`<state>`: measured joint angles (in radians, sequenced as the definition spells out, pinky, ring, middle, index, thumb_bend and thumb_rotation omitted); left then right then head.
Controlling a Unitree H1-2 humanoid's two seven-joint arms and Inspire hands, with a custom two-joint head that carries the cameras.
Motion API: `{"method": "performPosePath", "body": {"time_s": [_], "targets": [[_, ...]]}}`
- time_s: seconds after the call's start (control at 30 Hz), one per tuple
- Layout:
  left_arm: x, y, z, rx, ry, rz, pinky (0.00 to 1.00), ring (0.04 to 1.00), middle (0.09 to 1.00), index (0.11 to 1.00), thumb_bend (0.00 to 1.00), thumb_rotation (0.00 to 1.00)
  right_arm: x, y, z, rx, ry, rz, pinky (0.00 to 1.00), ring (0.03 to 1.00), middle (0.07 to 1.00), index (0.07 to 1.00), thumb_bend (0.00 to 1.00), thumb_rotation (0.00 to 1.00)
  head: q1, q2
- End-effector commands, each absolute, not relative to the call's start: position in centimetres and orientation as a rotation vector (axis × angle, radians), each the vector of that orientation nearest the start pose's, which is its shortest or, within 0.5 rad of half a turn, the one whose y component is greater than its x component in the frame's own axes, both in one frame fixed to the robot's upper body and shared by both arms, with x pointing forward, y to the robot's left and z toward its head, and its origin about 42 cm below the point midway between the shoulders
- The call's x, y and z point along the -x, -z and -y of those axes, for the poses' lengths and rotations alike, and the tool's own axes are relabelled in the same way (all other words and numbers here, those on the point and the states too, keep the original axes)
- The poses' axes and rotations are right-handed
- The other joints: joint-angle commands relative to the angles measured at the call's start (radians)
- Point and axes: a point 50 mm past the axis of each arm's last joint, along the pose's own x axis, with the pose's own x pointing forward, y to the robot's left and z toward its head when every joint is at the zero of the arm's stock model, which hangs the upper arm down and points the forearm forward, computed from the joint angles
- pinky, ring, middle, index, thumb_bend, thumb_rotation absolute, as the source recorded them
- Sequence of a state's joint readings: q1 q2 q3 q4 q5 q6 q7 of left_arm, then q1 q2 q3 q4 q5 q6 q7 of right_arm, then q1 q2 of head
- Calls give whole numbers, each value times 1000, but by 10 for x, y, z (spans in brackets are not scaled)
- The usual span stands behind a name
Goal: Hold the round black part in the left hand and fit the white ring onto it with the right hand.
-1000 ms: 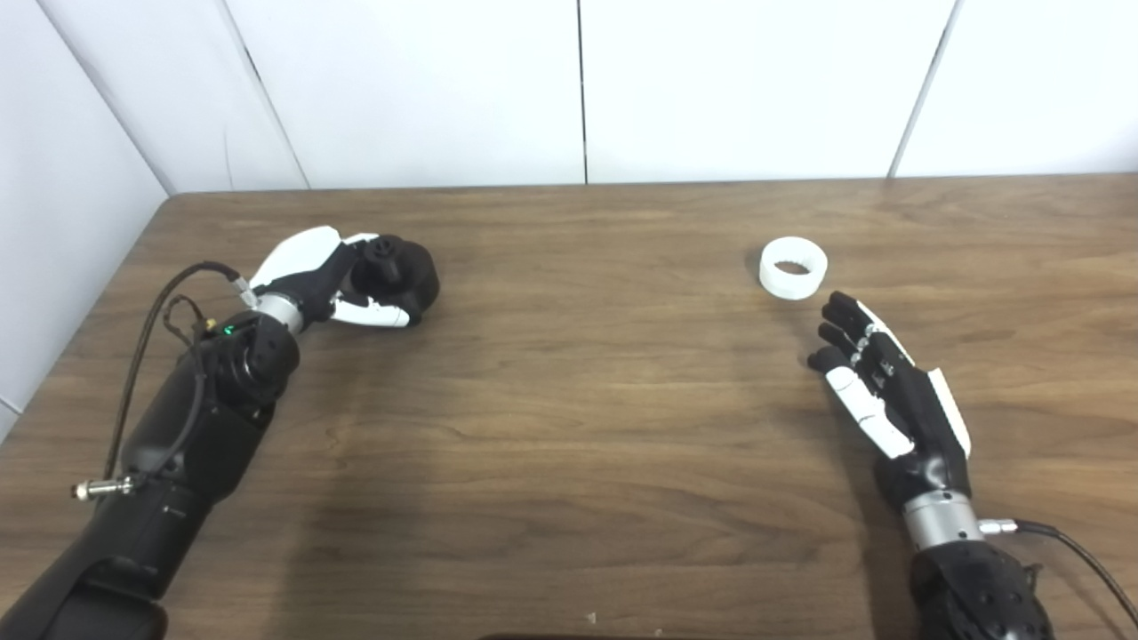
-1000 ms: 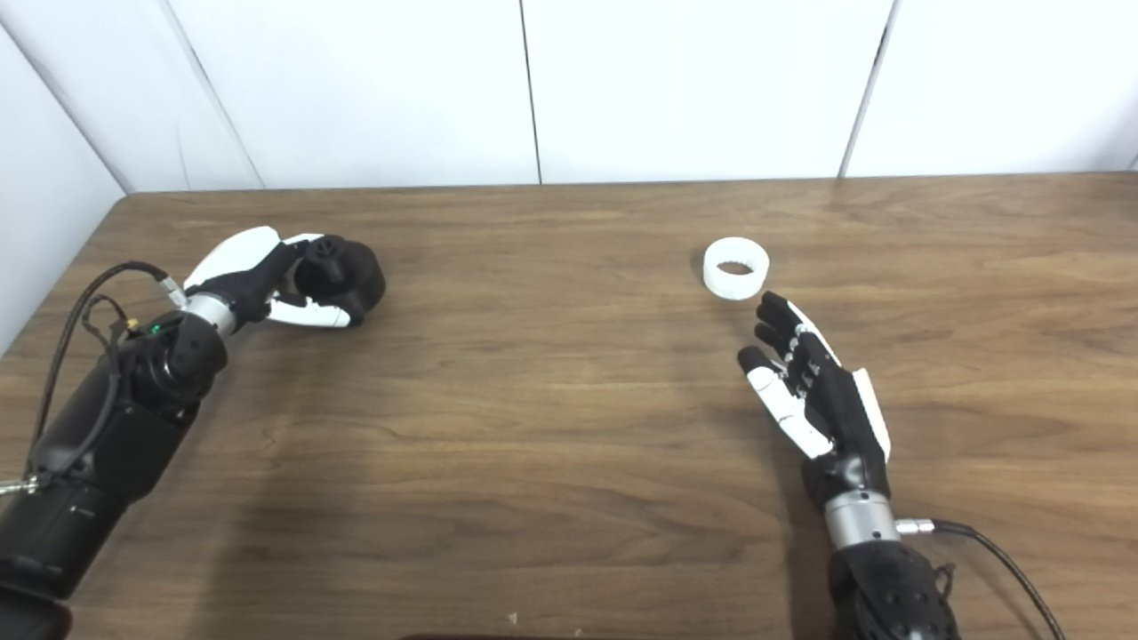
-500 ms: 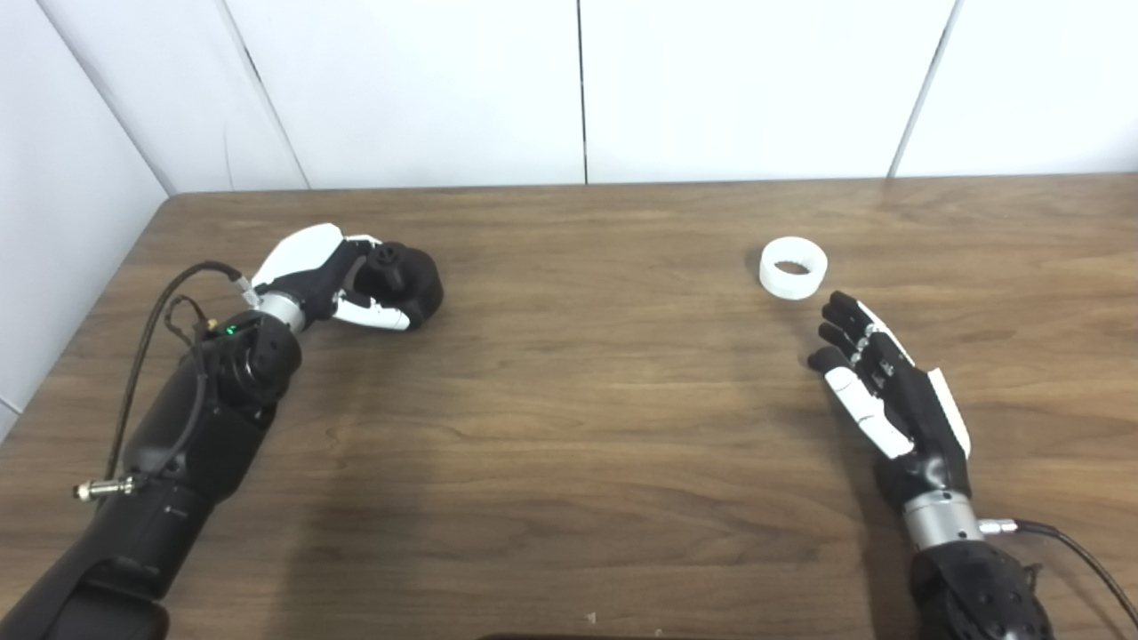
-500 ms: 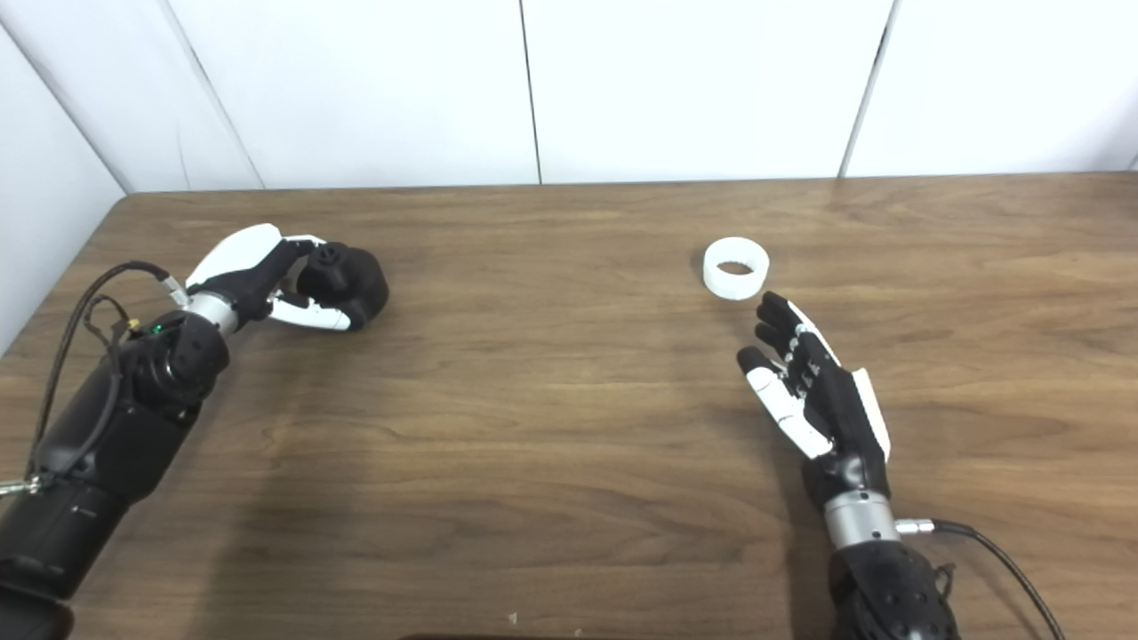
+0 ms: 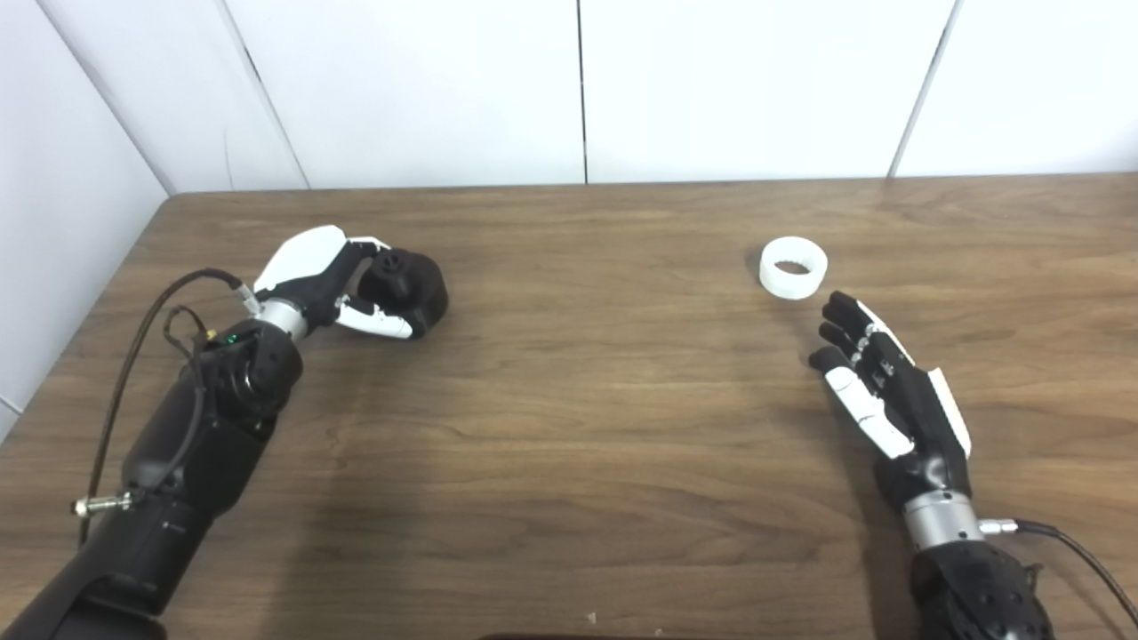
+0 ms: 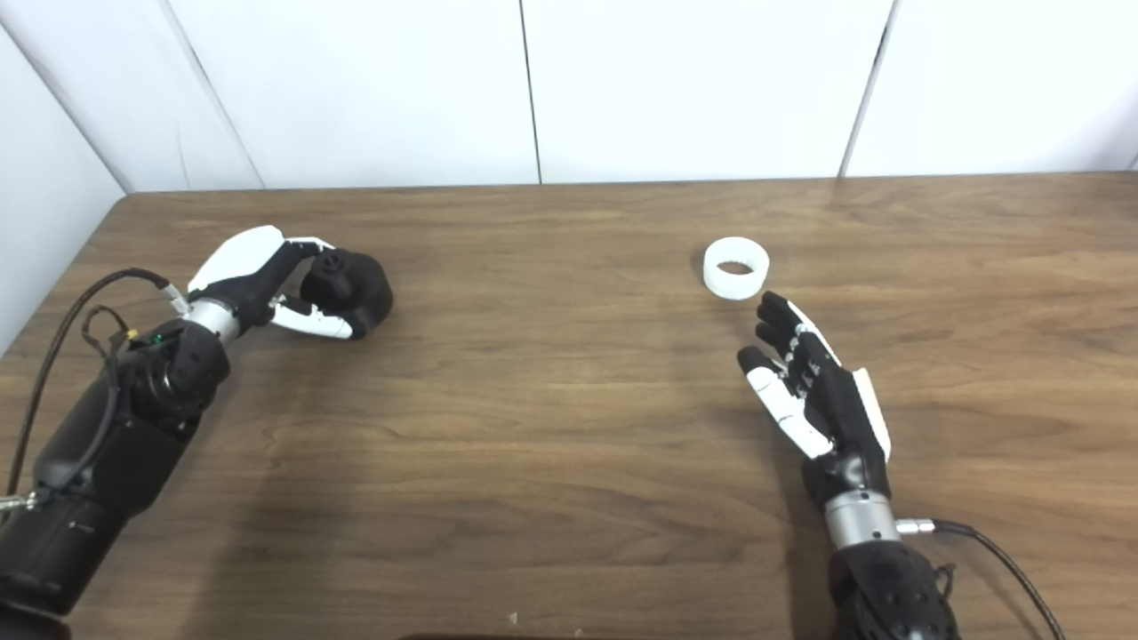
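— Where is the round black part point(image 5: 404, 280)?

— In my left hand point(image 5: 333, 280), at the far left of the desk point(image 5: 569, 427). My fingers and thumb are wrapped around it, grasping it. Whether it is lifted clear of the wood or touching it, I cannot tell.

— And the white ring point(image 5: 793, 268)?

— It lies flat on the desk, far right of centre, with its hole facing up. Nothing is touching it.

— What is your right hand point(image 5: 880, 391) doing?

— It holds nothing. The fingers are stretched out and apart, pointing away from me toward the ring, with the fingertips near the ring's closer edge but not touching it. The hand sits low over the desk on the right side.

— How far apart are the two pieces?

— Well apart: the black part on the left, the ring on the right, with bare wood between them.
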<state>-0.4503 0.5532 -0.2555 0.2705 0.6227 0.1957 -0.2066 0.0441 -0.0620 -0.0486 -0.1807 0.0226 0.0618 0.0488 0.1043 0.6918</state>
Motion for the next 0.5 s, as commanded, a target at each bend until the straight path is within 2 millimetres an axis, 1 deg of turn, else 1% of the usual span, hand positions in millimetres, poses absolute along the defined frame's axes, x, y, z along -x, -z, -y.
{"method": "performPosePath", "body": {"time_s": [0.0, 0.17, 0.3, 0.47], "targets": [[-423, -206, -336, -1270, 131, -54, 813, 910, 872, 738, 875, 352, -262, -132, 246, 64, -1, 107, 793, 898, 896, 880, 608, 547, 0, 1], [-415, -206, -327, -1279, 154, -41, 813, 918, 883, 754, 880, 377, -262, -132, 245, 60, 2, 104, 791, 890, 890, 874, 598, 536, -1, 2], [-407, -206, -317, -1281, 184, 6, 796, 901, 873, 741, 876, 376, -261, -132, 245, 68, 2, 100, 792, 891, 890, 876, 597, 543, -5, 3], [-397, -208, -300, -1296, 217, 30, 823, 908, 874, 741, 873, 395, -261, -132, 244, 84, 1, 100, 780, 885, 886, 874, 583, 544, -10, 2]]}}
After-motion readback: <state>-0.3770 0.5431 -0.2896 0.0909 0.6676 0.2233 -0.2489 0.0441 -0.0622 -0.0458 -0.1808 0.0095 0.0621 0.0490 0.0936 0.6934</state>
